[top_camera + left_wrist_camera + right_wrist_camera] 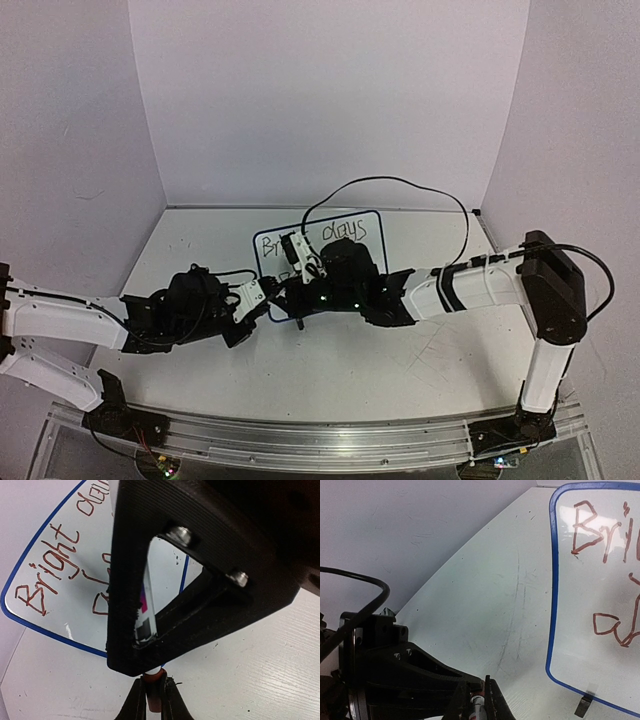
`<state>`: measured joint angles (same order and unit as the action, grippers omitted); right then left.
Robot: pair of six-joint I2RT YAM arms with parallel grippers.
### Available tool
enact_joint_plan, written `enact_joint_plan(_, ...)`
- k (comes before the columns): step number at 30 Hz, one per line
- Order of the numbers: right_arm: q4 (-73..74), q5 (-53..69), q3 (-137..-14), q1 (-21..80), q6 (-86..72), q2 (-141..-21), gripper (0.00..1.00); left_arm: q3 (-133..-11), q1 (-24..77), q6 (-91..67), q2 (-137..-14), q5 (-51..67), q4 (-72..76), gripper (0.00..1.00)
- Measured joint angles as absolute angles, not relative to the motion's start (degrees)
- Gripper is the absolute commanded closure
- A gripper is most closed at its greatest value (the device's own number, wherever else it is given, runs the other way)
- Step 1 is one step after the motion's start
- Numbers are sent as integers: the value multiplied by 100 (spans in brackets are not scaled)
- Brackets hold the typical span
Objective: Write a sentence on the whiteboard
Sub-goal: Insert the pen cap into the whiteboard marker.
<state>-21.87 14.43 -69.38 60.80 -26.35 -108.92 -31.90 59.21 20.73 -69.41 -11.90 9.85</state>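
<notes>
The whiteboard [372, 228] lies flat mid-table, its blue rim [551, 605] plain in the right wrist view. The sentence [50, 565] reads "Bright days" on top in dark red marker; the second line is mostly hidden by the grippers. Both grippers meet over the board's near left corner. My left gripper [154, 702] is shut on the red cap end of a marker [154, 690]. My right gripper [482, 707] is shut on the marker's white barrel [479, 711], which also shows through the right gripper's black frame [147, 605] in the left wrist view.
A black cable [400, 190] loops from the right arm over the back of the board. The board's small black foot [583, 705] sticks out at its near edge. The scratched white tabletop [400, 360] is walled in at the back and on both sides.
</notes>
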Motion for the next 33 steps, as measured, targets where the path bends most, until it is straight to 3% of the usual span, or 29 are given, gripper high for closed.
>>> enact_joint_plan(13, -1918, 1145, -7121, 6114, -3007, -10905, 97, -3431, 6376, 2053, -7175, -2305, 813, 100)
enact_joint_plan(15, -1922, 997, -6946, 6144, -3042, -10679, 87, -3447, 6442, 2047, -7175, -2312, 936, 100)
enact_joint_plan(18, -1931, 861, -6499, 6166, -3051, -10139, 61, -3442, 6621, 1930, -7125, -2180, 1270, 100)
enact_joint_plan(25, -1676, 709, -5703, 5962, -2798, -8656, 13, -3255, 6834, 1456, -6823, -1875, 2148, 100)
enact_joint_plan(33, -637, -508, -5549, 5690, -2125, -6555, 5, -3198, 6816, 735, -7315, -1666, 2136, 100)
